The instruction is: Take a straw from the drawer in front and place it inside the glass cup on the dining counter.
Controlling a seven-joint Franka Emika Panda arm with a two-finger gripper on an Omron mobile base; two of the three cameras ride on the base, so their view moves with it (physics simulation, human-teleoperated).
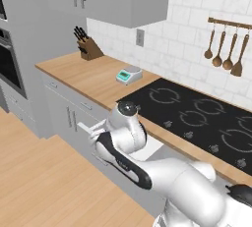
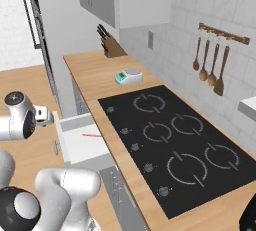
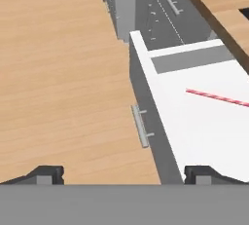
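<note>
Straw (image 3: 216, 96) lies flat on the plain white floor of the drawer (image 3: 194, 121), slightly slanted, nothing else beside it in the part that shows. From the right base view the same thin red stick (image 2: 92, 135) rests toward the inner half of the drawer (image 2: 80, 140), which stands pulled out from under the wood worktop (image 2: 95, 75), its grey front carrying a slim metal bar handle (image 3: 141, 125).

Seen from the hand, the gripper (image 3: 124, 175) hangs above the drawer's front edge with its two dark tips spread wide, one over the wooden floor (image 3: 58, 73) and one over the drawer's white inside; it holds nothing and touches nothing. In the right base view the hand's end (image 2: 42, 116) sits just outside the drawer front, apart from the straw.

On the worktop behind the drawer, the black cooktop (image 2: 170, 140) fills the near stretch. Farther along from the drawer stand a small teal-faced kitchen scale (image 2: 128, 77) and a knife block (image 2: 111, 46) at the far end. Wooden utensils (image 2: 210, 67) hang on a rail on the tiled wall beyond the cooktop. From the left base view the arm's own white elbow (image 1: 128, 132) covers most of the drawer.
</note>
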